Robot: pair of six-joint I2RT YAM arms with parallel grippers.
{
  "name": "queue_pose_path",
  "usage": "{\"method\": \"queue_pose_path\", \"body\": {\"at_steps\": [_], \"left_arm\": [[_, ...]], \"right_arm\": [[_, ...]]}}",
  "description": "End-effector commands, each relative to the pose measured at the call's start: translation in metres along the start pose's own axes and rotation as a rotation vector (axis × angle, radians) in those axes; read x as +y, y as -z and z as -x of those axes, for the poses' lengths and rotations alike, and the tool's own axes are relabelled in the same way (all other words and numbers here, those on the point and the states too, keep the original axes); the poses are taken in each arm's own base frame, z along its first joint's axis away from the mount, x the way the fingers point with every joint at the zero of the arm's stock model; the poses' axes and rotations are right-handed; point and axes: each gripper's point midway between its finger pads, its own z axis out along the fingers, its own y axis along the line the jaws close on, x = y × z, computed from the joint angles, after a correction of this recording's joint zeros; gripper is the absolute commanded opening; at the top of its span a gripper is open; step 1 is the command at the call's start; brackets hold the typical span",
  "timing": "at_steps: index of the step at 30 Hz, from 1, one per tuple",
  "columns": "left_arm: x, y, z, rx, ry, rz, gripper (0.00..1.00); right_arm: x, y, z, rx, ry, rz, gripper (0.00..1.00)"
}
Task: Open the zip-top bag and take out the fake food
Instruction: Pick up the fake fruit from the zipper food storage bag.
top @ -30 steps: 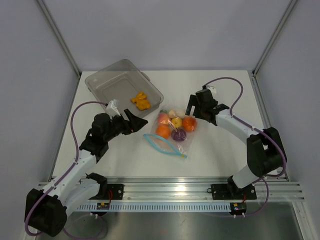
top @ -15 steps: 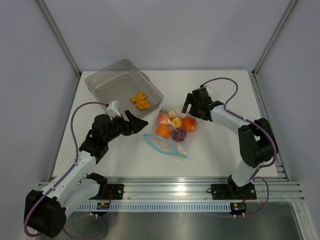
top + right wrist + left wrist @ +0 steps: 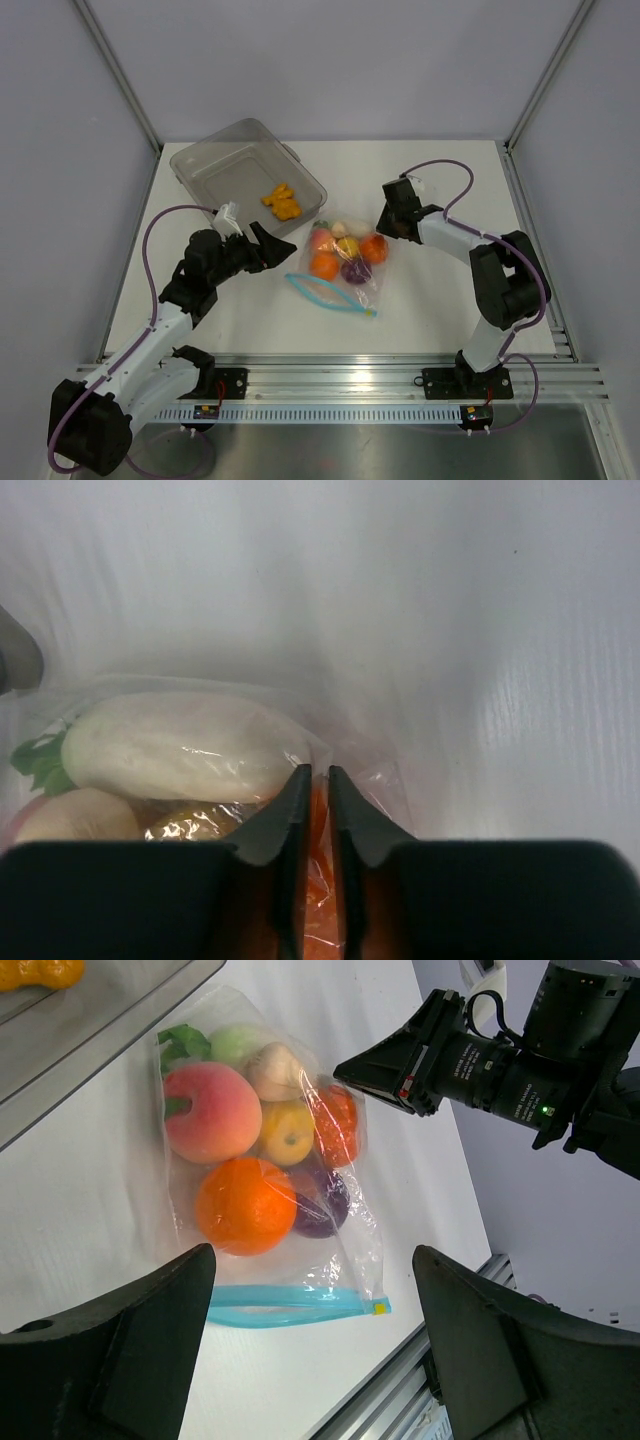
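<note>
**At the far corner of the bag (image 3: 350, 1250), a small pinch by the right tool (image 3: 345, 1068)**

On the white surface (image 3: 430, 310), the bag lay flat between the two arms. Most of the toy food (image 3: 245, 1205) was inside it. Its blue strip (image 3: 290, 1307) pointed to the near edge, and its shut end pointed away.

The right tool was at that far end. Its two fingers (image 3: 298, 785) were almost pressed together, and they seemed to have thin plastic between them. It looked like a grip on the bag corner alone, not on a toy.

The left tool (image 3: 312, 1255) hung to the left of the bag with its fingers spread wide. It held nothing. Beside it stood the clear tub (image 3: 205, 165) with some orange pieces in it.

From above, the blue strip bowed into two lines, so the mouth looked partly open. I could not be sure.

To do this step well, the right tool would need to keep its pinch tight, since thin plastic slips. The corner should go up slowly, so the toys roll toward the blue strip and do not pile up. The left tool could come down on one lip of the strip, take just the top layer, and pull the mouth wider. A fast tug might drag the whole bag away.
</note>
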Motion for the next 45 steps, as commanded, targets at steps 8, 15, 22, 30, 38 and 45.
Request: {"method": "queue_pose_path", "body": {"at_steps": [8, 15, 22, 30, 38, 45], "left_arm": [[-0.014, -0.002, 0.004, -0.025, -0.048, -0.067, 0.83], [-0.035, -0.013, -0.015, 0.018, -0.127, -0.1, 0.83], [-0.038, -0.02, -0.03, 0.065, -0.156, -0.083, 0.83], [-0.017, -0.013, -0.047, 0.068, -0.196, 0.015, 0.78], [0.003, -0.007, -0.064, 0.09, -0.252, 0.061, 0.79], [0.009, -0.013, -0.083, 0.145, -0.299, 0.1, 0.84]], "right_arm": [[-0.004, 0.004, 0.014, -0.051, -0.078, 0.034, 0.0], [-0.035, 0.004, 0.019, -0.058, -0.225, -0.013, 0.0], [-0.07, 0.023, 0.021, -0.157, -0.385, -0.114, 0.0], [-0.079, 0.042, 0.019, -0.198, -0.392, -0.106, 0.06], [-0.079, 0.052, 0.029, -0.229, -0.355, -0.108, 0.29], [-0.075, 0.057, 0.037, -0.249, -0.326, -0.089, 0.48]]}}
